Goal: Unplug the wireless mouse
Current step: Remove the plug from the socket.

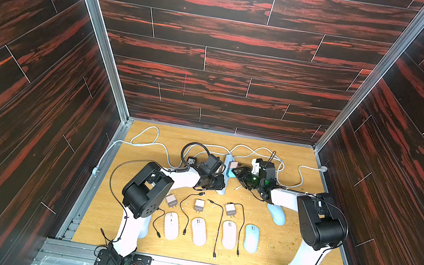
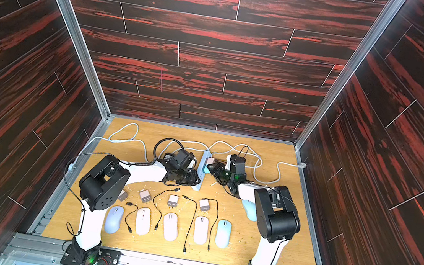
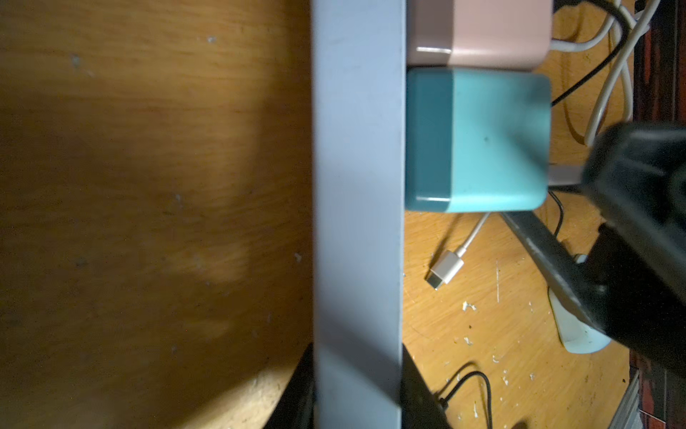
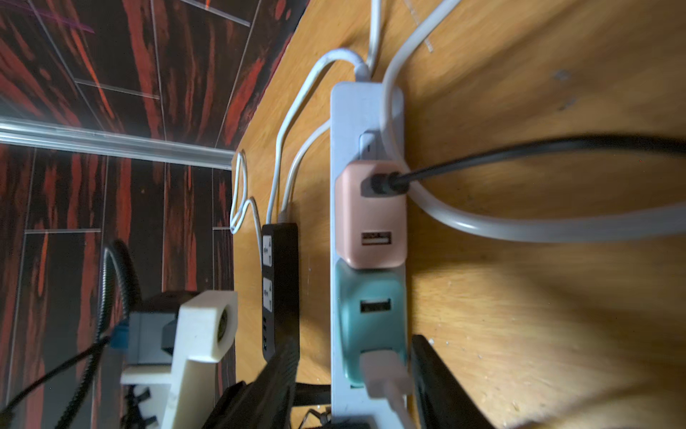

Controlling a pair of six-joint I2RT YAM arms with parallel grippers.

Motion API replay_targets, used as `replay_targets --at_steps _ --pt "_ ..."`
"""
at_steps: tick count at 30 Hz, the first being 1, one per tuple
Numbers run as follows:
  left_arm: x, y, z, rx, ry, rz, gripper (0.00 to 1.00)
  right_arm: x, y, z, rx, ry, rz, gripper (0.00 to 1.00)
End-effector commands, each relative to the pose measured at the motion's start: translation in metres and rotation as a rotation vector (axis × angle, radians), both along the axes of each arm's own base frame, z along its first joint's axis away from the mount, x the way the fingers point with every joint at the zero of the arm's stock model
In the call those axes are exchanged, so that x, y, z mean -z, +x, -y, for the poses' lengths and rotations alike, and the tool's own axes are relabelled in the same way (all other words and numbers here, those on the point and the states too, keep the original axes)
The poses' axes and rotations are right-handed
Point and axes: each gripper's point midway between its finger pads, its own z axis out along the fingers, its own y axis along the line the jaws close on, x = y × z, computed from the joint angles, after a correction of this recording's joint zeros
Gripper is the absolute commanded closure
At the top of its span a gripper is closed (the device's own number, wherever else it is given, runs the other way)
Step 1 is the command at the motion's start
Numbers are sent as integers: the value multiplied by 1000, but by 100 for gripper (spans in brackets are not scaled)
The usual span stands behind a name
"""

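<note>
The left gripper (image 1: 220,184) lies low over the tabletop (image 1: 289,257), its jaws closed on the near end of the white strip (image 3: 358,185), with one jaw against each long side in the left wrist view. Two chargers touching each other are plugged into the side of the strip that faces the right arm. The pink charger (image 4: 371,215) is farther back and carries a black cable (image 4: 482,156). The teal charger (image 3: 479,141) is nearer, and a white plug (image 4: 384,371) sits in its port. The right gripper (image 4: 354,390) reaches in from the right. Its jaws stand apart astride that plug and the teal charger, with a gap on one side, and hold nothing. A white cable end (image 3: 445,269) lies loose on the tabletop just right of the strip. Farther right, apart from it, the pale blue mouse (image 1: 277,215) rests on the tabletop, partly under the right forearm.
</note>
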Motion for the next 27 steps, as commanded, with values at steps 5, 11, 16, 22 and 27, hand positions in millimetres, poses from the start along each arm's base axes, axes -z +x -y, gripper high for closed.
replay_targets --at_steps 5,11,16,22,27 --pt "5 -8 -8 -13 19 -35 85 2 0 -11 -52 51 -25 55" --pt "6 -9 -8 -10 20 -37 85 6 0 -13 -64 58 -39 55" --pt "6 -10 -9 -11 19 -38 87 10 5 -13 -54 42 -34 55" --pt "6 -10 -10 -10 21 -37 90 13 10 -12 -44 28 -26 61" --pt "5 -9 -15 -31 33 -34 95 11 9 -11 -43 29 -20 68"
